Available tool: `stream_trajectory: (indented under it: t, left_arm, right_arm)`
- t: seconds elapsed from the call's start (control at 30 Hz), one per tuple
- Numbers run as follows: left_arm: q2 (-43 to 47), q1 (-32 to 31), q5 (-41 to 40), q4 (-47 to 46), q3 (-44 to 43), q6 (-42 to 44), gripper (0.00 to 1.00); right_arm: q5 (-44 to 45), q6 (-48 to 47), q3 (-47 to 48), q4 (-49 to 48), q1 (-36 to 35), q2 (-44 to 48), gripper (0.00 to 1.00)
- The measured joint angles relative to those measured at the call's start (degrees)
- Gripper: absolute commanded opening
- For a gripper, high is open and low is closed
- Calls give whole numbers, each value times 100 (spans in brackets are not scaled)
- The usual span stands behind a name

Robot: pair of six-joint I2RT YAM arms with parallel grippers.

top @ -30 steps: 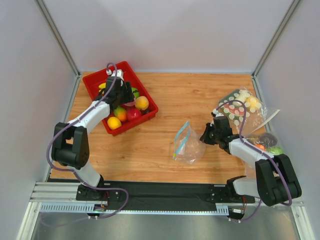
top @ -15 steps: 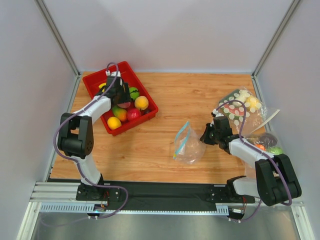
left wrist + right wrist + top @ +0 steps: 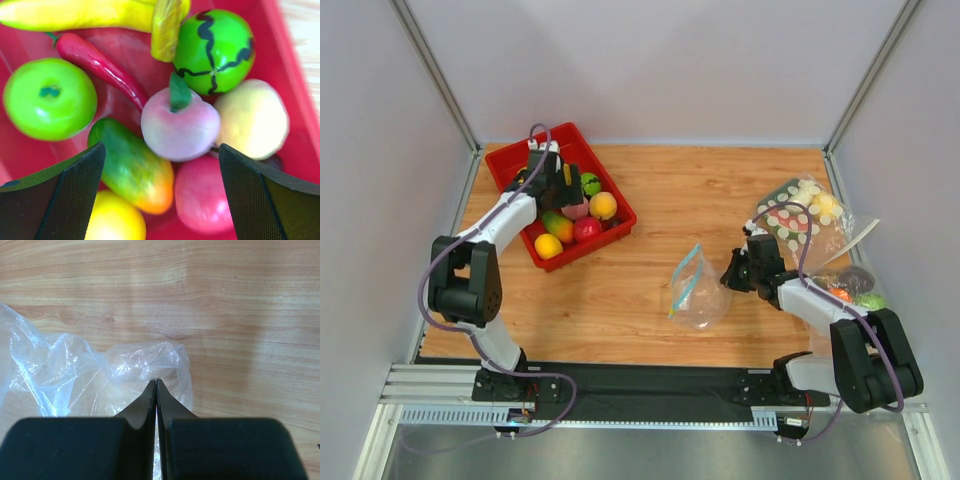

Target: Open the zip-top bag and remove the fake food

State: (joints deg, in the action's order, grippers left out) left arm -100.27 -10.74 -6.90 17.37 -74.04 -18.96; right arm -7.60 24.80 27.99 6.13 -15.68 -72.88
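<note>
The zip-top bag (image 3: 698,298) lies crumpled on the wood table, its teal zip strip (image 3: 683,278) on its left side. No coloured thing shows inside it. My right gripper (image 3: 728,277) is shut on the bag's right edge; in the right wrist view the closed tips (image 3: 156,382) pinch the clear film (image 3: 65,370). My left gripper (image 3: 563,190) hangs open over the red bin (image 3: 510,165), empty. Between its fingers (image 3: 160,150) lie a pink peach (image 3: 180,127), a yellow-orange fruit (image 3: 252,117) and a red fruit (image 3: 202,195). A sliver of something dark (image 3: 274,161) shows beside them.
The bin also holds bananas (image 3: 75,14), a red chilli (image 3: 100,62), a green apple (image 3: 50,97), a striped green ball (image 3: 212,50) and a mango (image 3: 132,167). A big crinkly bag with white discs (image 3: 800,215) and dark items (image 3: 855,280) lie at the right wall.
My left arm has shifted over the red bin, the gripper a little farther left. The bag has sagged slightly toward me. My right gripper has hardly moved.
</note>
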Motion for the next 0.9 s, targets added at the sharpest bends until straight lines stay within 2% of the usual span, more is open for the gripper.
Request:
stream_trajectory:
  t: [0.27,0.43,0.53,0.57,0.8,0.9]
  left_arm:
    - [1368,0,389,201,470,-85,99]
    - [1862,-35,704,678,470,-103,99]
    - [2081,-105,866,1067,472,-85,99]
    - [2179,-140,909,1196,474,-79,99]
    - [3185,-210,1259,1661,599,-9,99]
    - [3609,-210,1335,1818,662,33,99]
  right_arm:
    - [-4,-2,-7,15,0,256,4]
    - [-4,-2,11,170,0,564,9]
    - [-4,-2,96,352,0,844,25]
    - [-2,-9,140,437,2,957,35]
    - [57,-129,603,988,0,1899,77]
    - [164,-247,876,1211,0,2197,86]
